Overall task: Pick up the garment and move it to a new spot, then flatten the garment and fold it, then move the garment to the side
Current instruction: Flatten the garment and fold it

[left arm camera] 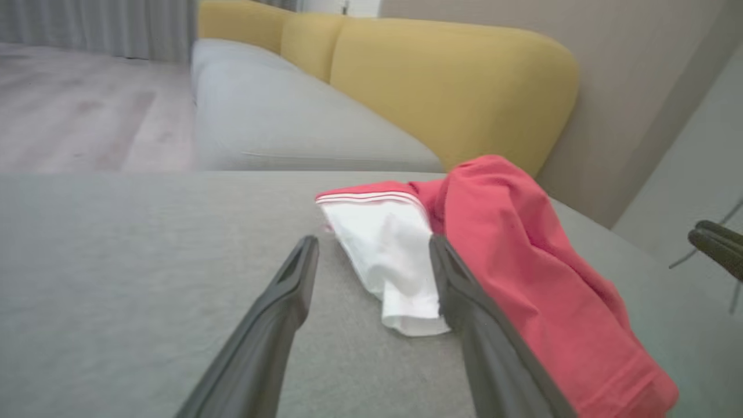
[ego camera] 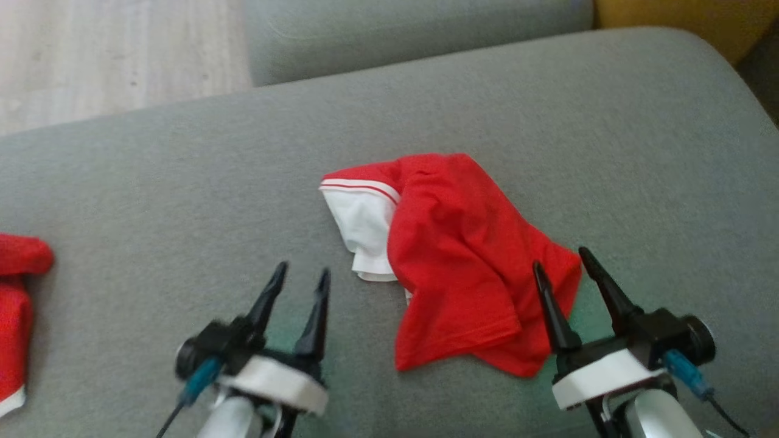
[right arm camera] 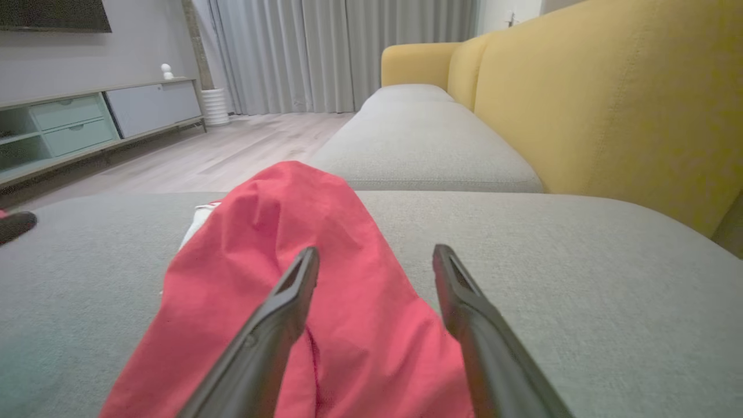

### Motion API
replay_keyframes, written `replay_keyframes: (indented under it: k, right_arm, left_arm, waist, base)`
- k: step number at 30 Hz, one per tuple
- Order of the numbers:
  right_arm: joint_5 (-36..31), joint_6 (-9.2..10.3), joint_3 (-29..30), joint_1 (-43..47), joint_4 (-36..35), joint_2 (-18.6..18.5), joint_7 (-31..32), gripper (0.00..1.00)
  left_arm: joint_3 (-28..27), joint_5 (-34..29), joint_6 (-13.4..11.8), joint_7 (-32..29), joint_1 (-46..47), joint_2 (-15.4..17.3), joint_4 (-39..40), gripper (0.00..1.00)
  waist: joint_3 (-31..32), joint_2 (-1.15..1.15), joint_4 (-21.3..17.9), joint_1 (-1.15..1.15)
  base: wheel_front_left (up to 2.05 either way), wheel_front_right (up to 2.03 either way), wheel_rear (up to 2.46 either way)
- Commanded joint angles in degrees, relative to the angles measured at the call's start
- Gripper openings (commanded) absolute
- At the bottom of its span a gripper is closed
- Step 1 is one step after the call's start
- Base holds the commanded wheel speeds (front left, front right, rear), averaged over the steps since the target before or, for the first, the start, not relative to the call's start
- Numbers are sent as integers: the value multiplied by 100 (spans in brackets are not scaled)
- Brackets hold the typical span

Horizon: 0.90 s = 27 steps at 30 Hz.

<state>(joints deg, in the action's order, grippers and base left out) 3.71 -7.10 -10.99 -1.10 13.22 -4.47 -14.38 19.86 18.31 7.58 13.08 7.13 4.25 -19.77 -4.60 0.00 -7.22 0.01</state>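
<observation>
A crumpled red garment (ego camera: 456,261) with a white, red-striped part (ego camera: 365,225) lies in a heap on the grey sofa seat (ego camera: 182,182). My left gripper (ego camera: 302,274) stands open just near and left of the heap, nothing between its fingers; in the left wrist view (left arm camera: 374,247) the white part (left arm camera: 395,255) lies just beyond the tips. My right gripper (ego camera: 558,258) is open over the heap's near right corner, holding nothing. In the right wrist view (right arm camera: 374,255) the red garment (right arm camera: 302,273) lies under and left of the fingers.
Another red and white cloth (ego camera: 15,304) lies at the seat's left edge. A second grey seat cushion (ego camera: 414,30) adjoins at the back, with a yellow backrest (left arm camera: 453,87) on the right. Wooden floor (ego camera: 115,55) lies beyond on the left.
</observation>
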Motion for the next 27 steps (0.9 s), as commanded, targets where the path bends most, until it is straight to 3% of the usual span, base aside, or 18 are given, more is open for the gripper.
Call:
replay_keyframes:
  k: [1, 11, 20, 22, 23, 27]
  right_arm:
    - [38, -39, -136, -203, -199, -21, -62, 100]
    - [-4, -39, -127, -456, -316, 41, -62, 100]
    - [-32, -39, -115, -529, -357, 99, -62, 100]
    - [-37, -39, -99, -529, -358, 107, -62, 100]
    - [-38, -39, -89, -526, -357, 110, -62, 100]
    - [-51, -39, -32, -474, -328, 118, -62, 100]
  left_arm:
    - [-80, 95, -10, -11, 291, 39, 91, 100]
    - [537, 1078, -9, -608, 1496, 99, -1418, 100]
    - [817, 1522, -9, -527, 1914, 85, -2435, 100]
    - [949, 1661, -9, -524, 1944, 59, -2521, 13]
    - [1044, 1734, -9, -527, 1949, 48, -2528, 0]
    - [1448, 2044, -9, -552, 1887, 28, -2445, 0]
  waist:
    - [-167, 0, -163, -1]
    - [-687, 0, -687, -1]
    - [-861, 0, -911, -1]
    - [-859, 0, -924, -1]
    - [-851, 0, -924, -1]
    - [-754, 0, -884, -1]
  base:
    - [0, 0, 0]
    - [0, 0, 0]
    - [0, 0, 0]
    - [0, 0, 0]
    - [0, 0, 0]
    - [0, 0, 0]
